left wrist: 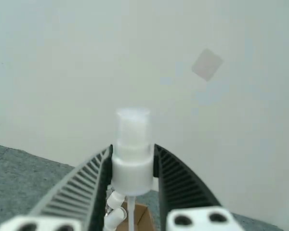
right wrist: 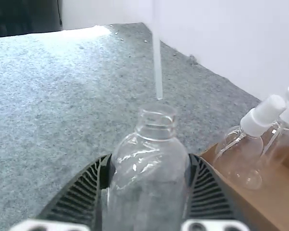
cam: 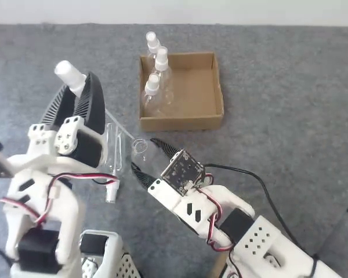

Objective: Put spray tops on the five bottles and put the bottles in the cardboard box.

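My left gripper (cam: 75,87) is raised and shut on a white spray top (cam: 68,72), whose thin dip tube (cam: 120,124) slants down toward the box side. In the left wrist view the spray top (left wrist: 132,159) stands upright between the ribbed fingers (left wrist: 86,183). My right gripper (cam: 144,155) is shut on a clear open bottle (cam: 140,147). The tube's tip (right wrist: 157,91) hangs just above the bottle's mouth (right wrist: 155,117). The cardboard box (cam: 206,87) holds three capped bottles (cam: 156,87) along its left wall.
Another clear bottle (cam: 115,152) lies on the grey carpet between the arms, with a spray top (cam: 111,191) at its end. The box's right half is bare cardboard. Cables (cam: 261,185) trail right of the right arm.
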Motion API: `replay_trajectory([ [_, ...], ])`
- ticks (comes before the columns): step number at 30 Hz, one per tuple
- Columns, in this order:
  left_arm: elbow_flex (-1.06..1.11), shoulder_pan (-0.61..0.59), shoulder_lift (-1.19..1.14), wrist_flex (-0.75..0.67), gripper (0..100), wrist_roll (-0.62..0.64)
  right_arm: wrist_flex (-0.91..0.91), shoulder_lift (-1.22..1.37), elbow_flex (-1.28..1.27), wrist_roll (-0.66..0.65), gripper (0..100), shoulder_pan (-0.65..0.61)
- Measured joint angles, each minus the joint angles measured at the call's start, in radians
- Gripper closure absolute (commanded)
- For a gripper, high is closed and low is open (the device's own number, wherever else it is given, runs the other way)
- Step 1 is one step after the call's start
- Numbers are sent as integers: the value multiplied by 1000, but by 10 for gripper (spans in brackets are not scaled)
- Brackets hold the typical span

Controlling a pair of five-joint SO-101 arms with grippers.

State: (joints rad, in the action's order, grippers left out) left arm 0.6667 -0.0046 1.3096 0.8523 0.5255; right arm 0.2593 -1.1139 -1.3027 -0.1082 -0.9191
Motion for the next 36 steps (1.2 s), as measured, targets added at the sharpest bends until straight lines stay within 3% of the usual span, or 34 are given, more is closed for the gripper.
replay_trajectory([
  [10, 0, 54, 0, 0, 987, 0, 0, 0, 0, 0, 918, -3],
  [36, 187, 61, -9, 0, 987, -38, 0, 0, 0, 0, 919, -5],
])
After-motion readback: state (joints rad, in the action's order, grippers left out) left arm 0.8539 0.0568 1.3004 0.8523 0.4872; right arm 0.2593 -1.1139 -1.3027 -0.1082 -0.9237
